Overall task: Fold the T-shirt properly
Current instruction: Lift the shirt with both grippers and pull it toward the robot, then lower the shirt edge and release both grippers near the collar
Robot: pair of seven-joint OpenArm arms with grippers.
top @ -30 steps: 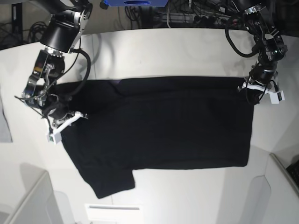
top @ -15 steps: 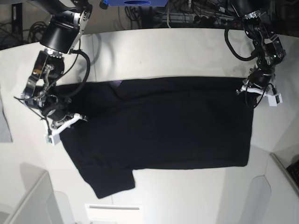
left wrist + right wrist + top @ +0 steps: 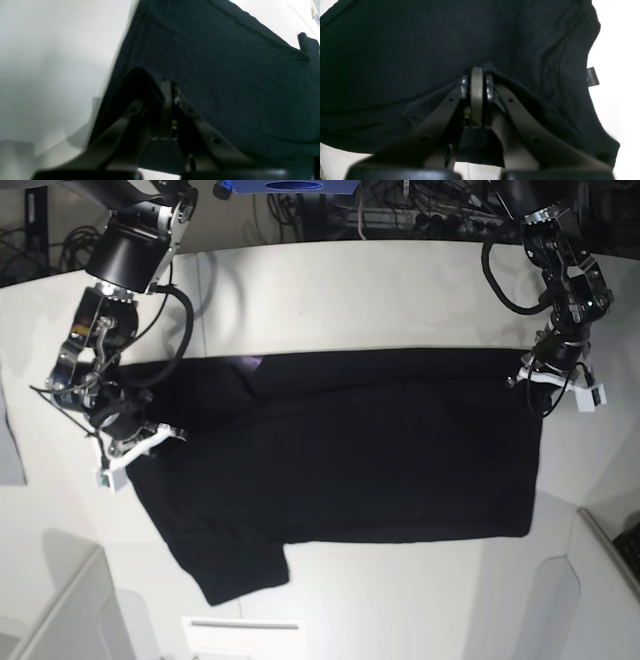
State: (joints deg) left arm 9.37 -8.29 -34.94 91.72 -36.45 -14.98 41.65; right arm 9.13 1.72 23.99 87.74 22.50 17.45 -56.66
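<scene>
Both sets of jaws are clamped on cloth: the left gripper [image 3: 168,96] pinches a raised fold at one corner of the large plain black short-sleeved T-shirt [image 3: 350,450], the right gripper [image 3: 476,85] a fold near its collar. The shirt lies spread on the white worktop [image 3: 380,290].

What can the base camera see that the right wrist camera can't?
Only the base view shows the whole T-shirt spread on the white table, both arms, and the left gripper pinching a corner. Only the right wrist view shows the neck label up close. Both show the right gripper shut on black cloth.
</scene>
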